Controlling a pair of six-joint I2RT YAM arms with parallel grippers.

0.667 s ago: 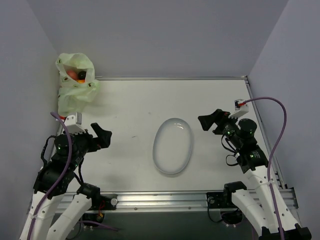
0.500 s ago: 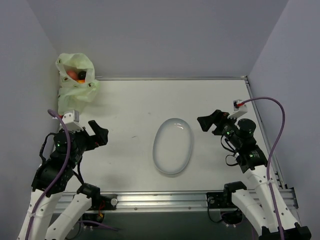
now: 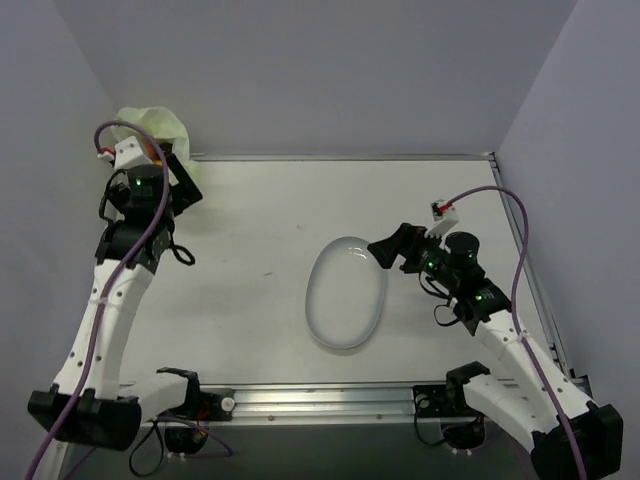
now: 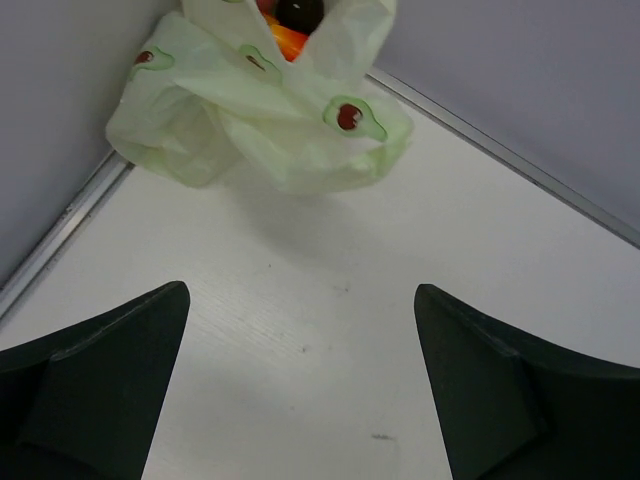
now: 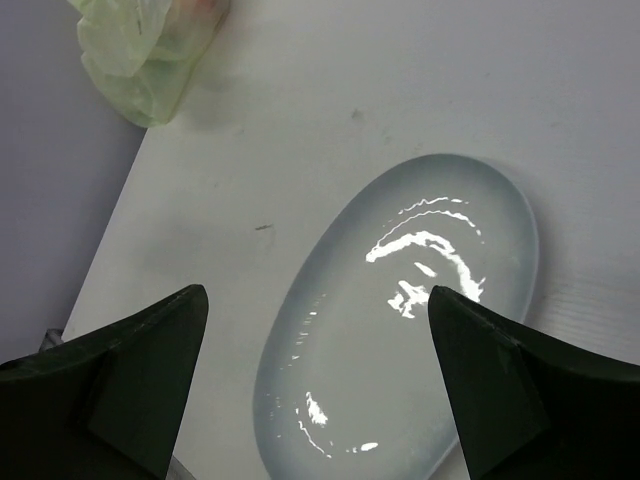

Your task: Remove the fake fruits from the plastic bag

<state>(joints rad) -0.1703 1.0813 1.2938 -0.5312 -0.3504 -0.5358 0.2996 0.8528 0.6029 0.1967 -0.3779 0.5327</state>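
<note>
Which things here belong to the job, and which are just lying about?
Job: plastic bag, far left corner; fake fruits in its open mouth, a dark, an orange and a reddish one showing; left gripper, open, facing the bag.
Lying about: clear oval dish, mid-table; right gripper, open, pointed at it.

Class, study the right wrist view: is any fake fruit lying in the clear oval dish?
No, the clear oval dish shows only bare surface and light glints, with nothing lying in it.
</note>
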